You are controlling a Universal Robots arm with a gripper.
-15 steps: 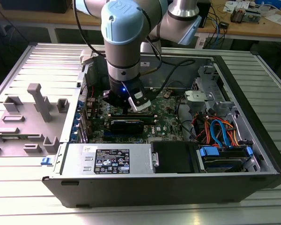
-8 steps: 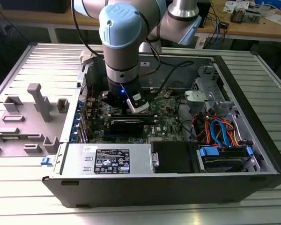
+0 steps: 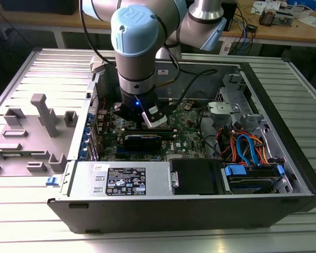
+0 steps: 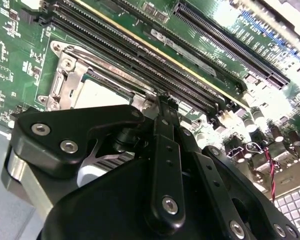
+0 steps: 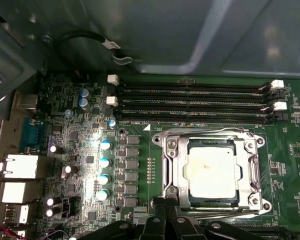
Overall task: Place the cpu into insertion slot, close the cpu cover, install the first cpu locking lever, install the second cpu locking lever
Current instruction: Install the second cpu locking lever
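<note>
Hovering: hand [image 5: 165, 210] | cpu [image 5: 211, 172] seated | cpu cover [image 5: 171, 170] closed

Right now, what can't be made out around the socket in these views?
- Exterior view: cpu and cpu cover, hidden behind the arm's wrist.
- First wrist view: near edge of the cpu cover and any levers there, blocked by the tool.
- Second wrist view: most of the cpu, behind the tool's black body.

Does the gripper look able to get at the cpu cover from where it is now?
Probably yes. The gripper sits right at the edge of the cpu cover, which lies flat around the cpu, and nothing stands between them.
</note>
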